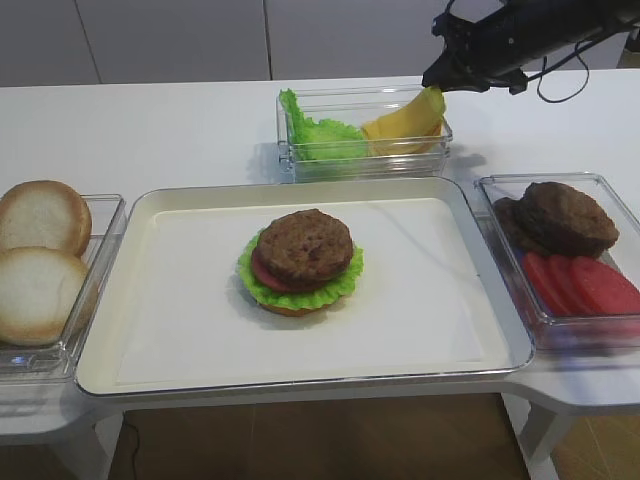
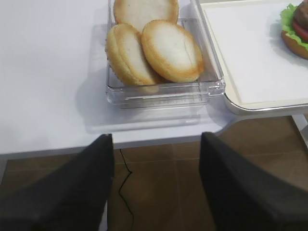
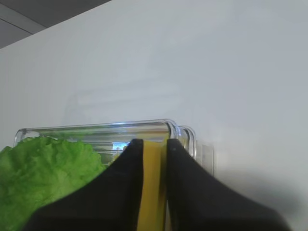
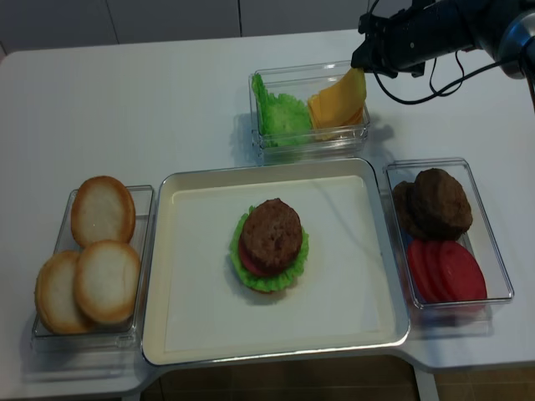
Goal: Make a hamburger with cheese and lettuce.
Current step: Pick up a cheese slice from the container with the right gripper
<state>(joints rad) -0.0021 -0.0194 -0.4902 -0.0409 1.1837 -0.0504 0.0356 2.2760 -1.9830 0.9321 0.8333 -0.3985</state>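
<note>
Both fingers [image 3: 120, 192] of my right gripper [image 3: 153, 149] are pressed against a yellow slice of cheese [image 3: 151, 187], one dark pad on each face, with the slice edge-on between them in the right wrist view. From the high view at upper right, that gripper [image 1: 440, 85] holds the cheese [image 1: 405, 122] by its top corner, the slice tilted up and its lower part down in the clear bin [image 1: 362, 160] behind the tray. Loose lettuce [image 1: 318, 135] fills the left half of that same bin, just beside the cheese.

On my left wrist view the left gripper [image 2: 156, 139] has its two dark fingers [image 2: 91, 183] spread well apart at the bottom of the frame, holding nothing, hovering off the table's front edge, in front of the bun container [image 2: 163, 91] with pale bun halves [image 2: 171, 48] inside.

At the centre of the high view the hamburger [image 1: 300, 262] sits on the white tray [image 1: 150, 330]: bun base, frilly green leaf, red tomato slice, brown patty on top. I see no cheese on it yet. On the right side of the frame, a clear container [image 1: 620, 325] holds brown patties [image 1: 562, 218] at the back and tomato slices [image 1: 585, 285] at the front, well apart from the hamburger
</note>
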